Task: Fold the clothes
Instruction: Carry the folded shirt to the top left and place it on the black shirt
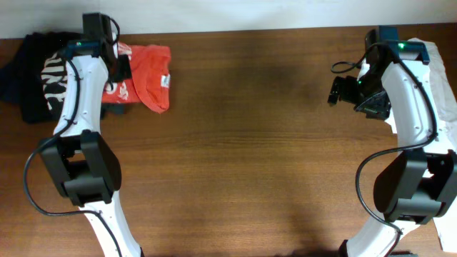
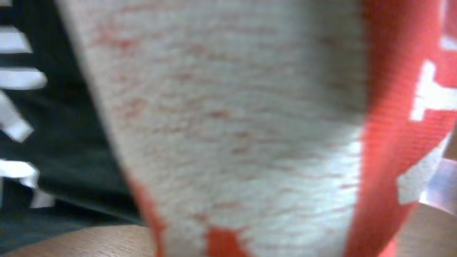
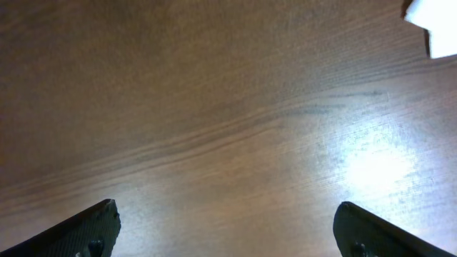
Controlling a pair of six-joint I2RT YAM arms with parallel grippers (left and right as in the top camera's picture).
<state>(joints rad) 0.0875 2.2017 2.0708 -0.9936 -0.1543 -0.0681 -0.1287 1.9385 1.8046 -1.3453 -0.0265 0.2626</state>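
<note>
A folded orange shirt (image 1: 148,75) lies at the far left of the table, next to a pile of black clothes with white print (image 1: 39,75). My left gripper (image 1: 118,63) is at the orange shirt's left edge. The left wrist view is filled with blurred orange cloth and its pale inner side (image 2: 235,121), with black printed cloth (image 2: 43,143) beside it. The left fingers are hidden, so I cannot tell their state. My right gripper (image 1: 337,89) hangs open and empty over bare wood (image 3: 228,228).
White cloth (image 1: 446,86) lies at the right edge under the right arm, and a corner of it shows in the right wrist view (image 3: 435,25). The brown wooden table (image 1: 250,143) spreads between the two arms.
</note>
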